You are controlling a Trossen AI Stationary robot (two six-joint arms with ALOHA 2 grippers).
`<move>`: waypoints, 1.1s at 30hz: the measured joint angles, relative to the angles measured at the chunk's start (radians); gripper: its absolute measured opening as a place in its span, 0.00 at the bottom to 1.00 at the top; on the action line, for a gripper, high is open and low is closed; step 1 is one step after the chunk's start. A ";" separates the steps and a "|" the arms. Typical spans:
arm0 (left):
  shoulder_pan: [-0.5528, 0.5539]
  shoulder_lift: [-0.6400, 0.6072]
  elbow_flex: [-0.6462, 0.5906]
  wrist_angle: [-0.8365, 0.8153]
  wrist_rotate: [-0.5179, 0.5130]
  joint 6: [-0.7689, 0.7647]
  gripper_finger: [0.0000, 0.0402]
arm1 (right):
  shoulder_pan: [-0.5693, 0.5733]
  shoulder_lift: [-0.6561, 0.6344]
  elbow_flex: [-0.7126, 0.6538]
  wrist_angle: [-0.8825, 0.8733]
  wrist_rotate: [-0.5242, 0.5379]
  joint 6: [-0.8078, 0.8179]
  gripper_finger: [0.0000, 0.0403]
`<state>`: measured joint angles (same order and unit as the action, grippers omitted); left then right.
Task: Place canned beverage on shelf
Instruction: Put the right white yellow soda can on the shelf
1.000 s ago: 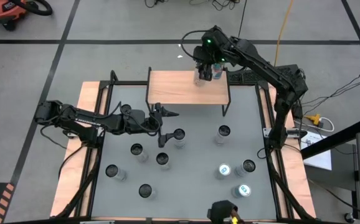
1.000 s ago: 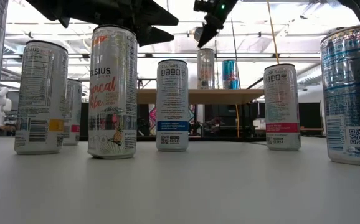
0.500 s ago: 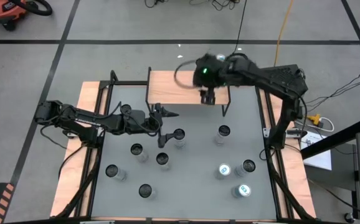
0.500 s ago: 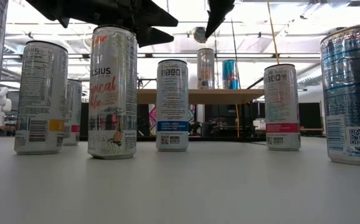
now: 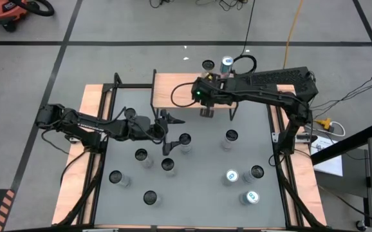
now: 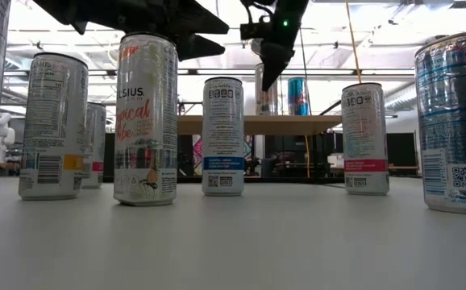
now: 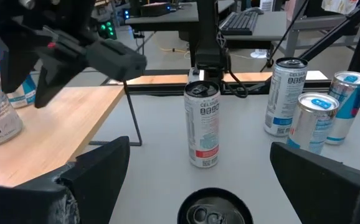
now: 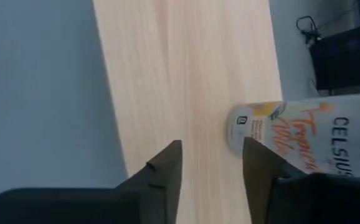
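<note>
With two cans upright at the shelf's 12 o'clock edge, the right gripper, empty with fingers narrowly apart over its 6 o'clock edge, should spread wide before descending on a counter can, clear of the wide-open left gripper.

two cans on shelf, far edge | ten cans on table before shelf

The shelf is topped in pale wood grain on black legs. The counter is grey, edged in light wood. A white can is lettered in orange and black.
</note>
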<state>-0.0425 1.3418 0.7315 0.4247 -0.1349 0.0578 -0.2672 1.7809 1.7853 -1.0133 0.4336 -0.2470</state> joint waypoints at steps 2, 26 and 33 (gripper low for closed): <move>0.000 0.000 0.000 -0.004 0.000 0.000 0.97 | 0.000 0.000 -0.013 0.008 0.044 -0.002 0.20; 0.002 0.000 0.000 -0.008 0.000 0.001 0.97 | -0.117 0.000 -0.021 0.097 0.085 -0.114 0.12; 0.002 0.000 0.000 -0.008 0.000 0.001 0.97 | -0.136 0.000 -0.021 0.100 0.085 -0.114 0.12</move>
<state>-0.0406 1.3418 0.7315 0.4171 -0.1349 0.0586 -0.4032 1.7805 1.7641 -0.9133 0.5186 -0.3614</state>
